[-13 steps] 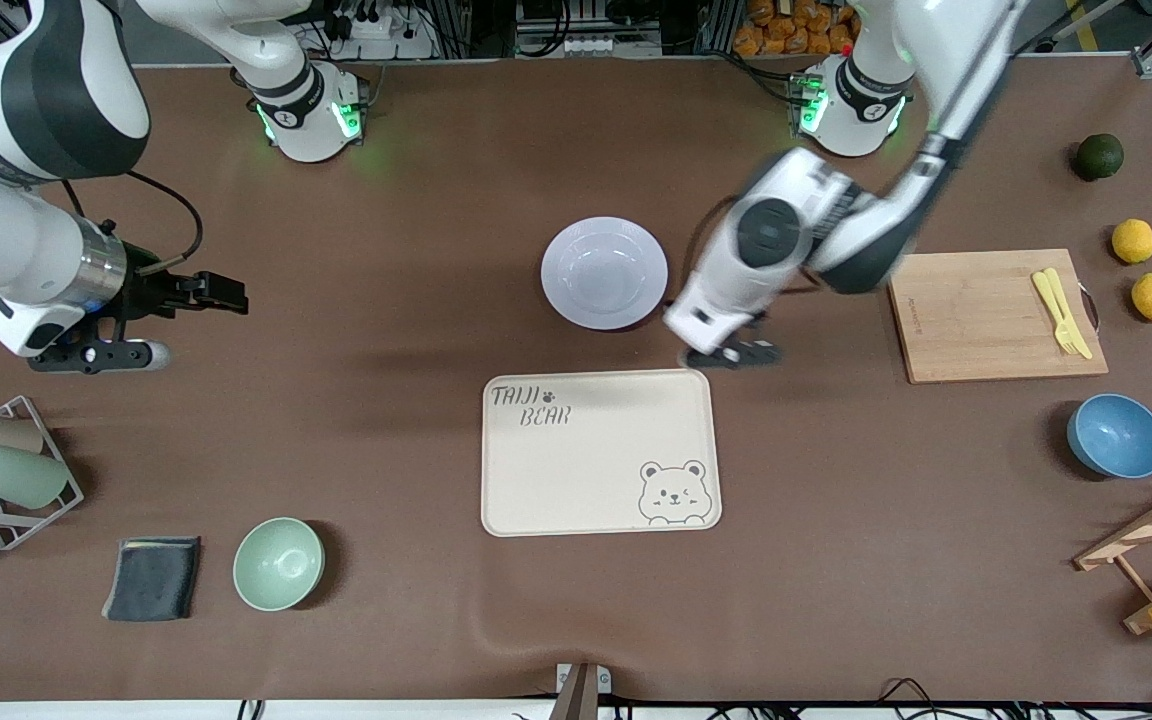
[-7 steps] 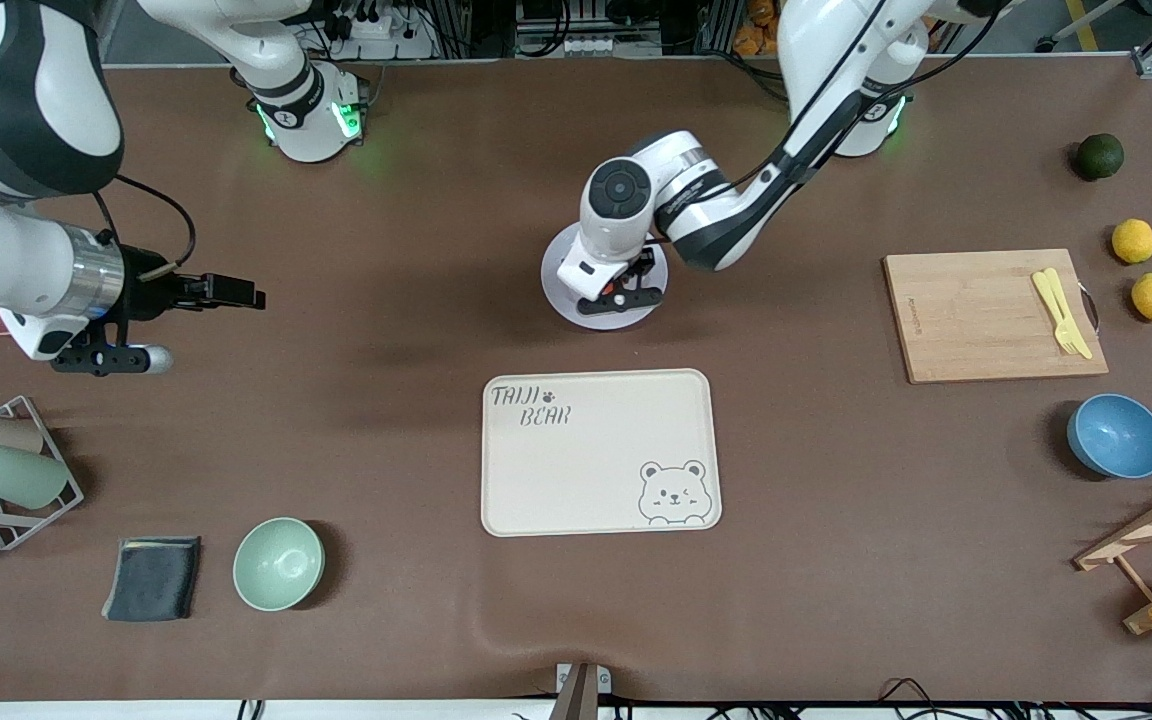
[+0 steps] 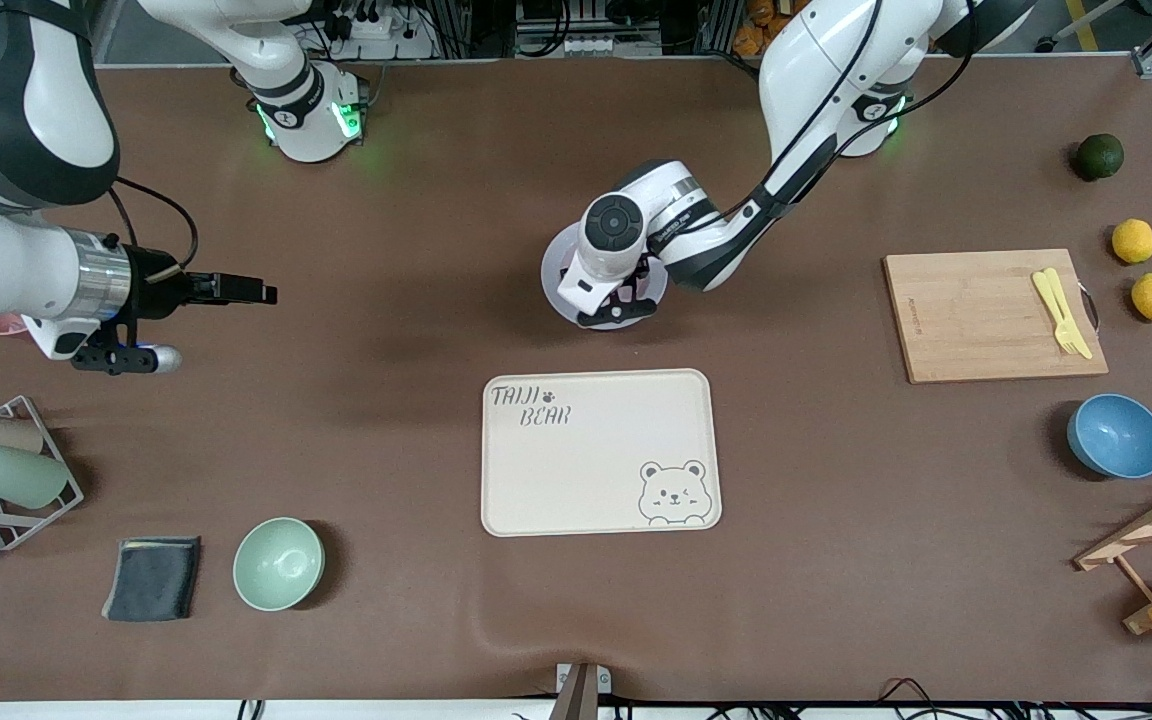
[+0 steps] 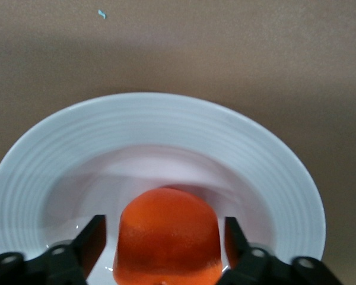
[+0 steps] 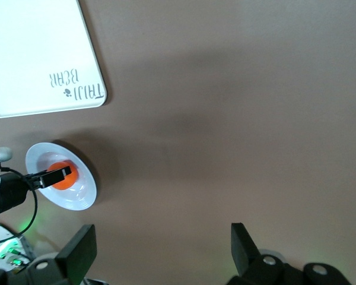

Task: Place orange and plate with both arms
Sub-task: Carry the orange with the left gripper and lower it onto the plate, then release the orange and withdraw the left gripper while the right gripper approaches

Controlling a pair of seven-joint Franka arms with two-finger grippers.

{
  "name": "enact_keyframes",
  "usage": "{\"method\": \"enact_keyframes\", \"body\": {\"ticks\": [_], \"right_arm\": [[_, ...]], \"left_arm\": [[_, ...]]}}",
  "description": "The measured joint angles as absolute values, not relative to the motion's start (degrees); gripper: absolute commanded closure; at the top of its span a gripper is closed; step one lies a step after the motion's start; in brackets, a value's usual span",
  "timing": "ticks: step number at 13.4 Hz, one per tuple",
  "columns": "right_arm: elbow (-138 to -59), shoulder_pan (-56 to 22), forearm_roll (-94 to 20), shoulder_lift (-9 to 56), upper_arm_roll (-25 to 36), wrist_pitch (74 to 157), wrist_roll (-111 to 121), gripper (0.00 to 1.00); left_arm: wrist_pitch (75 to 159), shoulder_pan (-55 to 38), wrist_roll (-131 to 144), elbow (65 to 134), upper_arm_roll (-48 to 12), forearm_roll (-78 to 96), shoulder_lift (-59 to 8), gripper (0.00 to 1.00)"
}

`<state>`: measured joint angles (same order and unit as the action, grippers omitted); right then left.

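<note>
The left gripper [image 4: 166, 249] releases the orange [image 4: 166, 234] low over the white plate [image 4: 41, 154], jaws opening; released high, it may roll off onto the desk [image 3: 386, 200]; the right gripper [image 5: 160, 249] waits over the desk, jaws wide, empty.

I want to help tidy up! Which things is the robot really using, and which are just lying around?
Using: orange, just released by left gripper onto the plate; right gripper waits.

Lying around: bear tray, green bowl, blue bowl, lemons, cutting board.

High front camera; wrist cameras, sharing the plate [image 4: 166, 136].
</note>
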<state>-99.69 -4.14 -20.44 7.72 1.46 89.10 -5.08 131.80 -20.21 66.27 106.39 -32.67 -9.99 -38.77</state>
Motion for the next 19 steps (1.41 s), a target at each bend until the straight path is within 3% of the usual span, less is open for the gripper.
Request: {"method": "enact_keyframes", "body": {"ticks": [4, 9, 11, 14, 16, 19], "right_arm": [[-100.5, -4.1, -21.1, 7.2, 1.5, 89.0, -5.0, 0.0], [-101.6, -4.1, -21.8, 6.5, 1.4, 89.0, -4.9, 0.0], [-101.9, -4.3, -22.5, 6.5, 1.3, 89.0, -4.9, 0.0], [-103.3, -7.0, -24.4, 7.5, 1.0, 89.2, -4.7, 0.0], [-103.5, -10.3, -27.8, 9.6, 0.8, 89.5, -4.5, 0.0], [-104.1, -16.2, -31.0, 13.2, 0.6, 91.7, -3.6, 0.0]], "left_arm": [[130.9, -18.5, 66.3, 103.6, -32.7, -10.1, -33.9, 0.0], [117.3, -10.1, 66.3, 98.1, -32.7, -10.1, -19.0, 0.0], [110.6, -7.6, 65.1, 93.4, -32.6, -10.1, -17.0, 0.0], [107.8, -2.1, 56.4, 89.5, -32.4, -10.2, -15.1, 0.0], [105.1, -0.5, 46.7, 88.9, -29.5, -9.6, -12.8, 0.0], [100.6, -0.5, 31.2, 88.6, -20.6, -3.7, -7.8, 0.0]]}}
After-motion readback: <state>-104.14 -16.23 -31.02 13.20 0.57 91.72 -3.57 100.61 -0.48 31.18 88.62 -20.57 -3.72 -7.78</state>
